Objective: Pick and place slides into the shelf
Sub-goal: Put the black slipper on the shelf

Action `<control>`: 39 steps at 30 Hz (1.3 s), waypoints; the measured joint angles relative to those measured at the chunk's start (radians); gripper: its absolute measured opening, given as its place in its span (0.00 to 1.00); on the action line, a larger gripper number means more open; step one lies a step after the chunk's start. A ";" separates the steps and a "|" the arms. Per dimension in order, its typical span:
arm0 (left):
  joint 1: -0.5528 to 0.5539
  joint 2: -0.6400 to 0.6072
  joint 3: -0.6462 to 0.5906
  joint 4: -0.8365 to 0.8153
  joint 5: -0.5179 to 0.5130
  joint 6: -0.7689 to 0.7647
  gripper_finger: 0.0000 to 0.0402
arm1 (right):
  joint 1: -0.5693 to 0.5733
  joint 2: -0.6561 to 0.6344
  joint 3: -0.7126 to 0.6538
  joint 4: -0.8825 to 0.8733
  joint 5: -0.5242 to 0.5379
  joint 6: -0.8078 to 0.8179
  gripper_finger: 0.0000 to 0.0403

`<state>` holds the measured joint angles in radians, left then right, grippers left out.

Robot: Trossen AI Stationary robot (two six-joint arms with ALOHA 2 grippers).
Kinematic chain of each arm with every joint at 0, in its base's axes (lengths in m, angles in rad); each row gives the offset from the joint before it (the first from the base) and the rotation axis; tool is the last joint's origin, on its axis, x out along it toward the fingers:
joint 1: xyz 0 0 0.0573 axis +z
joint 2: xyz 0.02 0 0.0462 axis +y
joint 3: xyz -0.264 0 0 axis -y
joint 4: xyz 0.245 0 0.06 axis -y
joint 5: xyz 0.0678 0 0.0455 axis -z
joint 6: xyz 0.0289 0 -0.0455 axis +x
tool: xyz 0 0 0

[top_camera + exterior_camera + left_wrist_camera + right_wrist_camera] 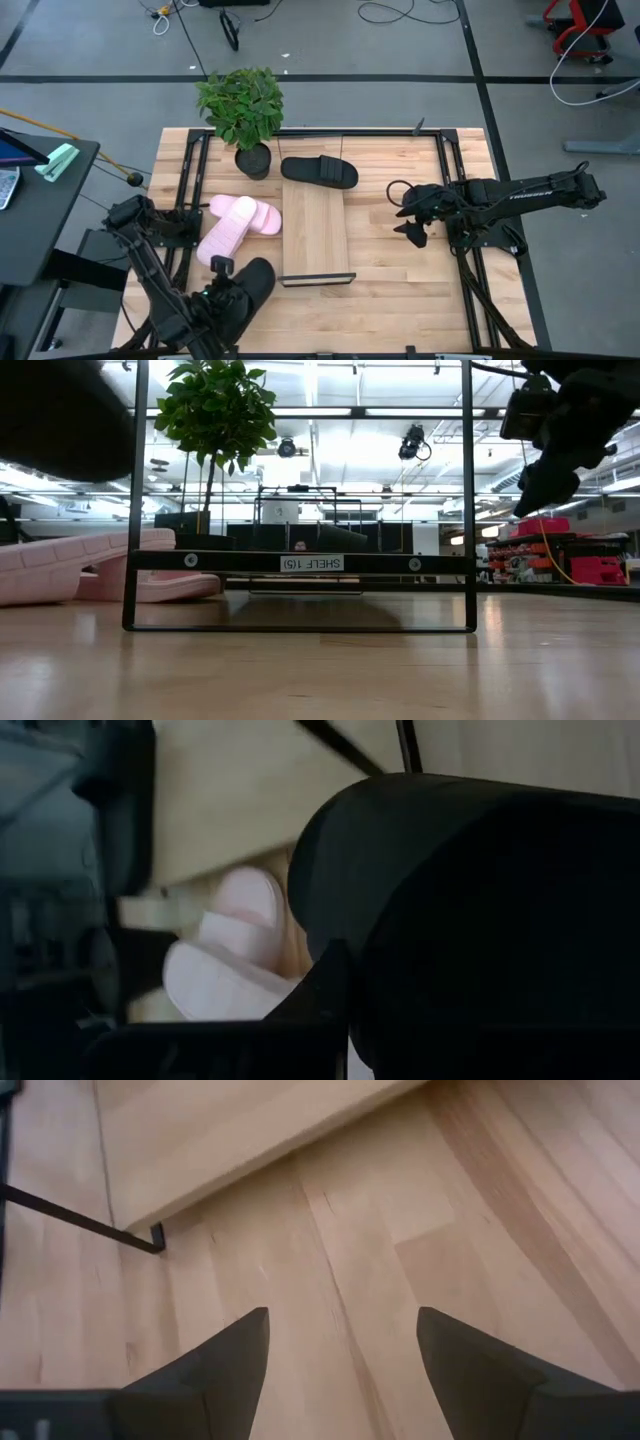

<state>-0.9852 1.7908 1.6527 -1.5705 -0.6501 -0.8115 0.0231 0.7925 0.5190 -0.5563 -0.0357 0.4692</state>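
The shelf (315,232), a pale board in a thin black frame, lies mid-table; its end bar (298,562) faces the low view. One black slide (320,172) lies crosswise at the shelf's far end. Two pink slides (235,222) rest left of the shelf, one sole up and overlapping the other, also seen in the low view as pink slides (90,565) and in the left wrist view as pink slides (225,965). My left gripper (222,272) is shut on the second black slide (248,290) near the table's near-left corner. My right gripper (412,217) hovers open right of the shelf, over bare wood (345,1370). My left gripper holds the second black slide (480,920), with one dark finger (320,995) lying against the slide's side. Which part of the slide it has, the slide's own bulk hides. The slide (60,410) is lifted clear of the table, well above the pink slides.
A potted plant (242,110) stands at the far-left of the shelf, beside the crosswise black slide. Black arm frames (470,250) run along both table sides. Bare wood lies between the shelf and the right arm.
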 joint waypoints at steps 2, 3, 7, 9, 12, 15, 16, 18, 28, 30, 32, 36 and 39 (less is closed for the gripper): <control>0.000 0.000 0.025 -0.001 -0.034 0.021 0.03 | 0.000 0.000 0.000 0.012 -0.005 -0.002 0.65; 0.000 0.000 0.037 -0.002 -0.044 0.035 0.03 | 0.000 0.000 0.000 0.013 -0.006 -0.005 0.65; 0.000 0.000 0.085 -0.003 -0.044 0.063 0.03 | 0.000 0.000 0.000 0.012 -0.016 -0.008 0.65; -0.002 0.000 0.108 -0.002 -0.017 0.065 0.03 | 0.000 0.000 0.000 0.012 -0.018 -0.008 0.65; -0.003 0.000 0.146 -0.001 0.003 0.064 0.03 | 0.000 0.000 0.000 0.012 -0.018 -0.011 0.65; -0.013 0.000 0.182 -0.001 0.007 0.064 0.03 | 0.000 0.000 0.000 0.012 -0.018 -0.020 0.65; -0.015 0.000 0.194 -0.001 0.007 0.064 0.03 | 0.000 0.000 0.000 0.012 -0.018 -0.020 0.65; -0.021 0.000 0.219 0.000 0.006 0.064 0.03 | 0.000 0.000 0.000 0.012 -0.018 -0.021 0.65; -0.041 0.000 0.291 0.001 -0.194 0.225 0.03 | 0.000 0.000 0.000 0.168 -0.127 -0.126 0.65; -0.041 0.000 0.291 0.002 -0.253 0.276 0.03 | 0.000 0.000 0.000 0.217 -0.165 -0.157 0.65; -0.039 0.000 0.291 0.002 -0.306 0.325 0.03 | 0.000 0.000 0.000 0.263 -0.196 -0.194 0.65; -0.039 0.000 0.291 0.003 -0.413 0.396 0.03 | 0.000 0.000 0.000 0.368 -0.256 -0.242 0.65; -0.039 0.000 0.291 0.018 -0.479 0.452 0.03 | 0.000 0.000 0.000 0.469 -0.264 -0.229 0.65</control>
<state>-1.0240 1.7908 1.9438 -1.5526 -1.1293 -0.3593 0.0231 0.7921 0.5190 -0.0872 -0.2999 0.2398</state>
